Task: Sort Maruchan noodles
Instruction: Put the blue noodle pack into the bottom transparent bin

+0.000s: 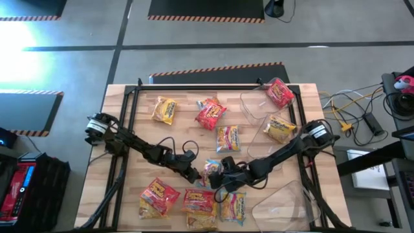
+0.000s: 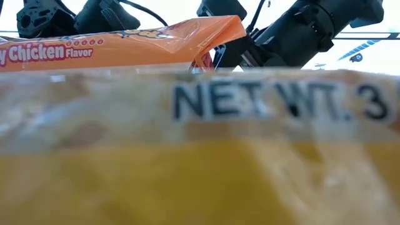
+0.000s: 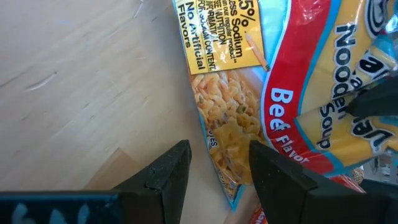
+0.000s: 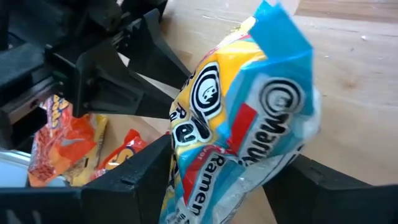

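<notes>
- We see the right claw (image 4: 214, 180) closing on a light blue packet (image 4: 242, 118), its two fingers at the crumpled sides; the packet's lower end is cut off by the picture's edge.
- From above, that blue packet (image 1: 213, 169) sits near the counter's (image 1: 129, 194) front middle, mostly covered by both arms, so we cannot tell whether it is lifted.
- The left claw (image 3: 214, 171) stands partly open, its fingertips either side of the packet's corner; we cannot tell whether they touch it.
- The low view is almost wholly blocked by a yellow packet (image 2: 200, 150) against the lens, with an orange packet (image 2: 125, 44) behind it.
- Other packets lie spread over the counter; two rest in separate clear tubs (image 1: 255, 107) at the far right, and another tub (image 1: 284, 200) is cut off at the front right.
</notes>
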